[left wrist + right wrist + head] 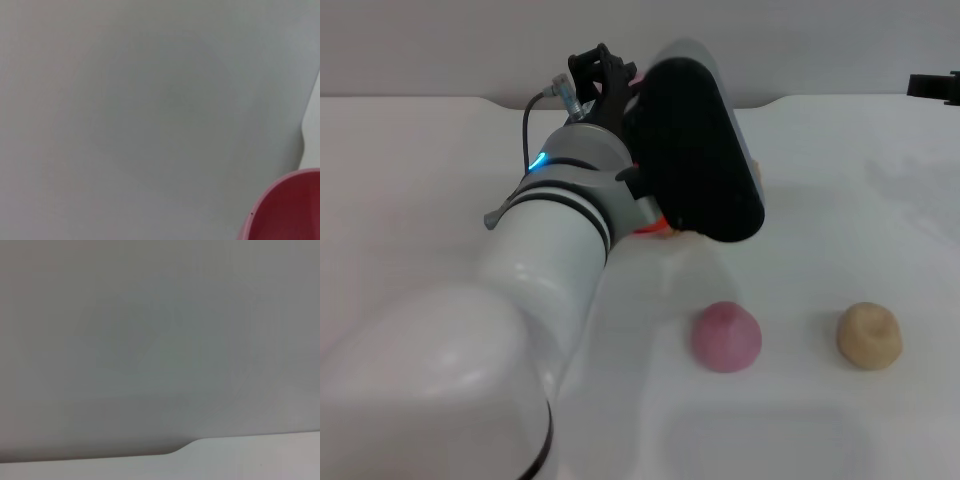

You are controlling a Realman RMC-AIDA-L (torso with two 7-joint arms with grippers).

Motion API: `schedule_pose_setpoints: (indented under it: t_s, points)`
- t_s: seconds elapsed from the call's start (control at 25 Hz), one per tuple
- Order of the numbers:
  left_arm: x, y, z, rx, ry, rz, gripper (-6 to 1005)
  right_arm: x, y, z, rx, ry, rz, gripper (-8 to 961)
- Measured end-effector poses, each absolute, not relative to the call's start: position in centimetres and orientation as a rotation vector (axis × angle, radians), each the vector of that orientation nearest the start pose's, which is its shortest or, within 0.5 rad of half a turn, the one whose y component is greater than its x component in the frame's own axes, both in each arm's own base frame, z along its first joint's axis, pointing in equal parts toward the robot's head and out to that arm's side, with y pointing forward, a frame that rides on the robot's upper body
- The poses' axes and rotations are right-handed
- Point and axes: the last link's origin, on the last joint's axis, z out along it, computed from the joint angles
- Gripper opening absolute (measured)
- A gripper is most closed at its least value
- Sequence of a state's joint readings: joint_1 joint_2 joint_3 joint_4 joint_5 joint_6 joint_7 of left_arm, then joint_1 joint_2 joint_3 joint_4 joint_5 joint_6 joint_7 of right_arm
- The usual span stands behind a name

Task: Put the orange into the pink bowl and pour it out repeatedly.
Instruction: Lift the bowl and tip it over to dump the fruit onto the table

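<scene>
My left arm reaches across the middle of the white table [840, 200]. Its left gripper [603, 68] is at the far end, above the table's middle. Only a thin strip of the red-orange orange [646, 229] shows on the table under the arm's black wrist housing. The pink bowl [287, 210] shows as a glossy curved rim in a corner of the left wrist view, close to the gripper. In the head view the arm hides it except for a pink hint [633, 72] beside the gripper. The right gripper [934, 87] is parked at the far right edge.
A small pink dome-shaped lump [726, 336] and a beige round lump [869, 335] lie on the table near the front, right of my left arm. A grey wall [160, 340] stands behind the table's far edge.
</scene>
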State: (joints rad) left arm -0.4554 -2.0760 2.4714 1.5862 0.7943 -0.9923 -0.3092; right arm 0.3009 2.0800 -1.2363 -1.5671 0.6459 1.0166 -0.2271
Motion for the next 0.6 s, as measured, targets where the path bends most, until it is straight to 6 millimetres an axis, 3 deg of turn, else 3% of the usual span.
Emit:
schedule_pose_setpoints:
  t_s: [0.6]
  points:
    - [-7.7, 30.3, -7.5, -1.758, 0.494, 0.303, 46, 21.9, 37.8, 8.3, -1.894, 1.23, 0.305, 592]
